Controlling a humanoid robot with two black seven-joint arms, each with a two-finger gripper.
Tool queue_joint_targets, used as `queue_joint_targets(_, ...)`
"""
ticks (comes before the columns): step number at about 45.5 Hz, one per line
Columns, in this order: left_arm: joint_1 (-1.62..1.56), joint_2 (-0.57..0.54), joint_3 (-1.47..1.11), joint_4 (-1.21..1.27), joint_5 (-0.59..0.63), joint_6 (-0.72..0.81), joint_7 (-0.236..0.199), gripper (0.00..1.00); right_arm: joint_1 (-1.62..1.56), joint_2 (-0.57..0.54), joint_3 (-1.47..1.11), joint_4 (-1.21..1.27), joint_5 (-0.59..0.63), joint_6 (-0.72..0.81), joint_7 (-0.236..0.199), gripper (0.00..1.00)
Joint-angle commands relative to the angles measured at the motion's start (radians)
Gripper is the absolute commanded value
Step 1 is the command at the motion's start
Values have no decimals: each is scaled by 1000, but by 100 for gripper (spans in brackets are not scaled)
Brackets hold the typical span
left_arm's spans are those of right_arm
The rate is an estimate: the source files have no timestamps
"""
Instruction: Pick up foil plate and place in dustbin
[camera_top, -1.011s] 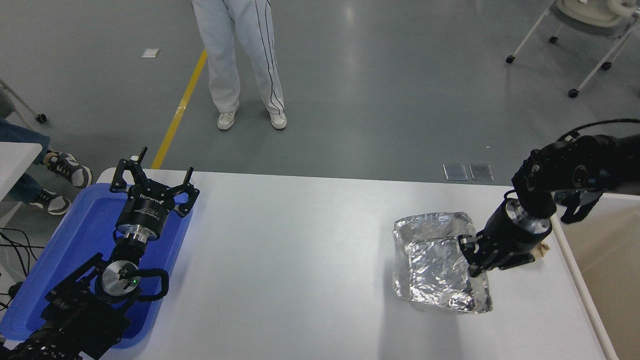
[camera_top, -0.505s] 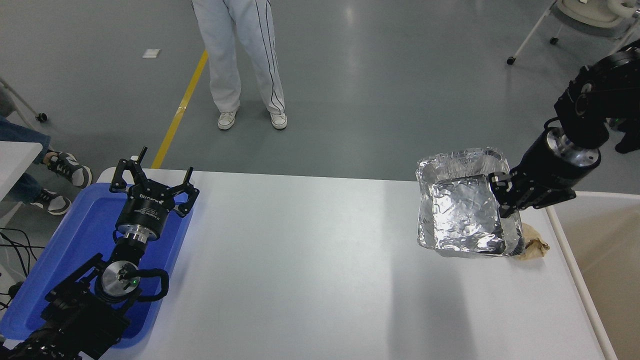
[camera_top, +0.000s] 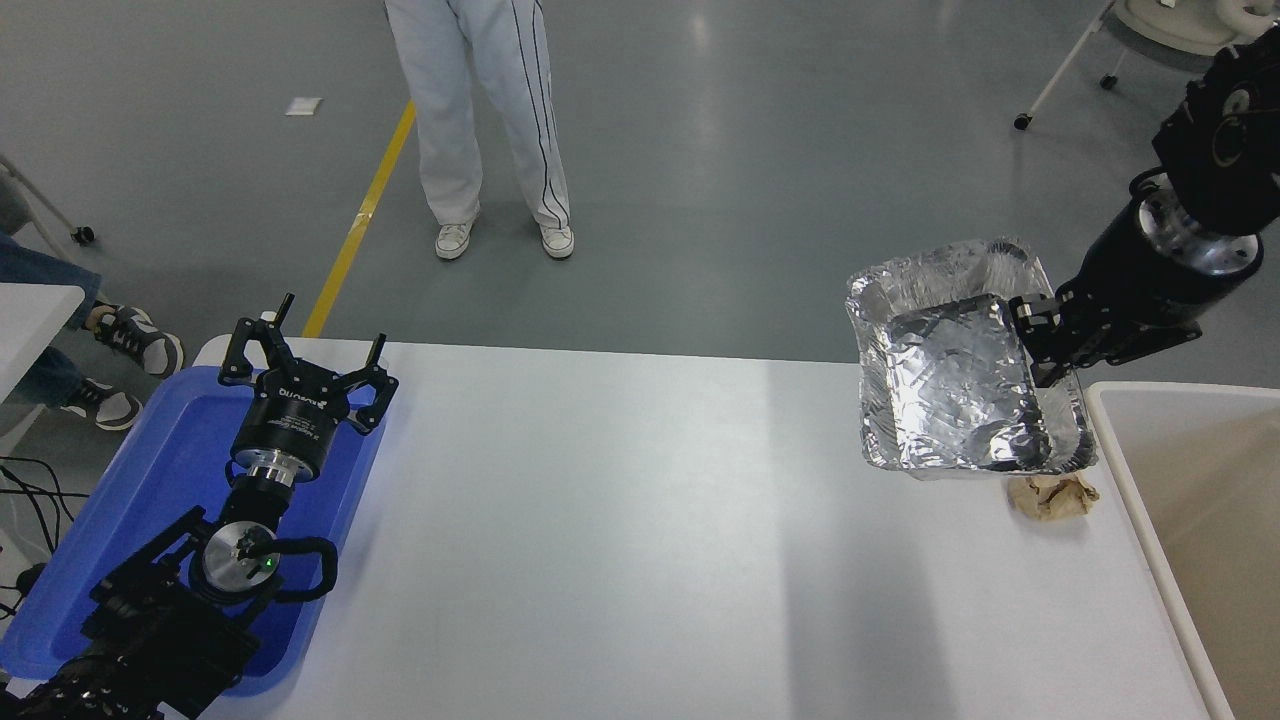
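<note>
The left gripper sits parked over the blue tray at the near left, fingers spread and empty; a crumpled paper ball lies on the white table near the dustbin at the right edge. Beyond, the right gripper pinches the right wall of the foil plate, held aloft and tilted; to finish well, carry it fully past the rim before releasing, since thin foil may buckle

Foil plate: thin aluminium foil, crinkled, bright mirror-like shine. Table: smooth white top, faint sheen. Tray: blue plastic, smooth, slightly glossy. Paper ball: tan, crumpled, matt. Dustbin: off-white rim, smooth; beige matt inside. Floor: grey, polished, reflecting light.
</note>
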Motion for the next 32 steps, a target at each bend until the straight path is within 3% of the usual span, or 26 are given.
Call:
queue_joint_targets(1,0,0,0,0,0,0,0,100,69,-16,-4,27,-41,0,0,0)
queue_joint_targets(32,0,0,0,0,0,0,0,100,-69,-185,-142,-79,-138,0,-3,0)
